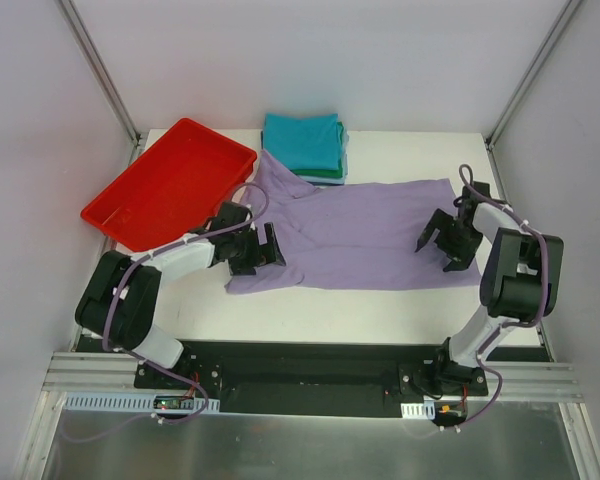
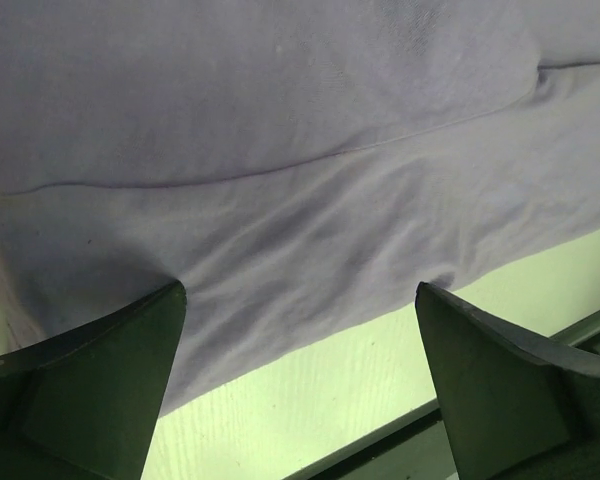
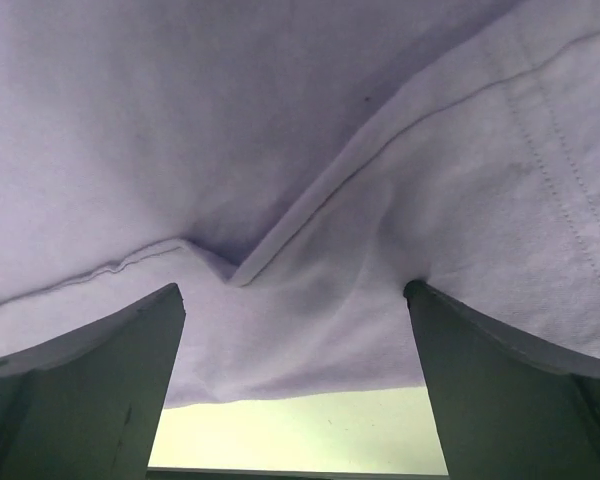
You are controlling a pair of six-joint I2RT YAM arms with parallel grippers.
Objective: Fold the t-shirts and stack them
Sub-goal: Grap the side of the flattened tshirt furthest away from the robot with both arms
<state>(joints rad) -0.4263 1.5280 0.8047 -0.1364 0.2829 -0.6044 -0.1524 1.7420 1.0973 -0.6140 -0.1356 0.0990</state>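
The lavender shirt (image 1: 360,235) is lying seemingly half-folded by the folded stack (image 1: 302,145), awaiting more folds and stacking (left gripper (image 1: 272,250) and right gripper (image 1: 435,250) are hanging spread apart, empty).

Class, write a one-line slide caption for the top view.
Open left gripper and open right gripper over a purple shirt; red tray beside.

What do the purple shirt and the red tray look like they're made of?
Purple shirt: soft matte knit fabric, probably cotton; it wrinkles and lies limp, with stitched hems in the right wrist view. Red tray: rigid moulded plastic, most likely; smooth even colour, rounded raised rim.
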